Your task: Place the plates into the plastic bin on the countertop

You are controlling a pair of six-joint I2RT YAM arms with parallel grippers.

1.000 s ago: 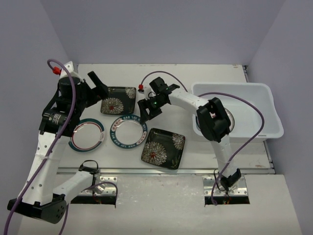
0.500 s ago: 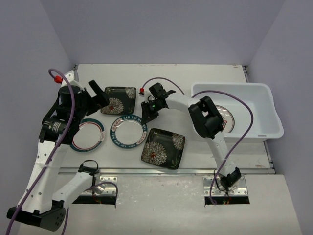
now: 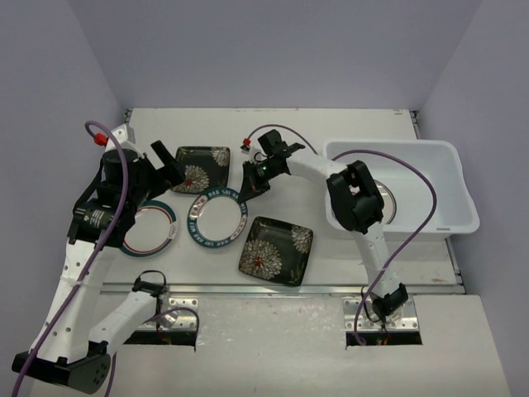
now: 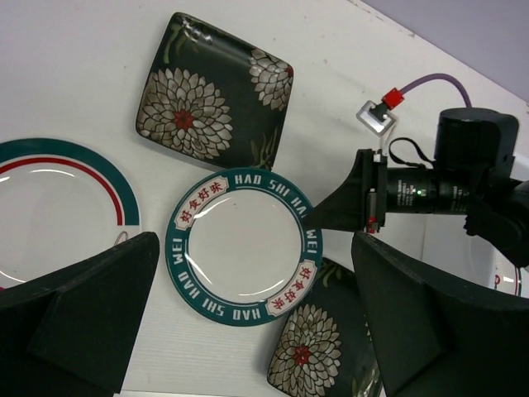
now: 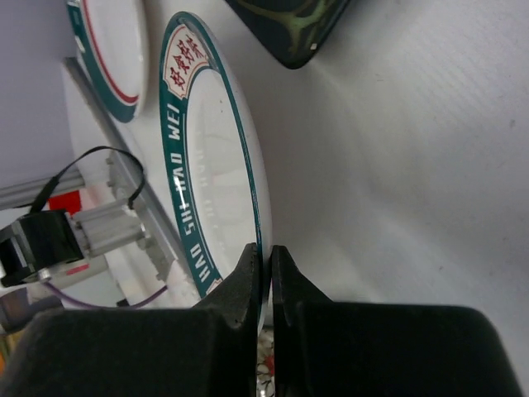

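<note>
My right gripper (image 3: 250, 189) (image 5: 266, 255) is shut on the far right rim of the round white plate with the teal lettered rim (image 3: 217, 220) (image 4: 244, 248) (image 5: 216, 157). That plate lies mid-countertop (image 3: 347, 128). Two square black flower plates lie beside it, one behind (image 3: 201, 169) (image 4: 215, 106) and one in front (image 3: 276, 250). A teal-and-red-rimmed plate (image 3: 149, 228) (image 4: 48, 207) sits to the left. My left gripper (image 3: 169, 162) (image 4: 254, 241) hangs open above them, holding nothing. The plastic bin (image 3: 459, 186) stands at right; a plate inside it (image 3: 391, 203) is partly hidden by my right arm.
A metal rail (image 3: 273, 289) runs along the countertop's front edge. Purple cables loop over both arms (image 3: 417, 223). Lilac walls close in the back and both sides.
My right gripper has shut onto the lettered plate's rim, and its elbow has swung a little over the bin. The left arm has drifted slightly, still open.
</note>
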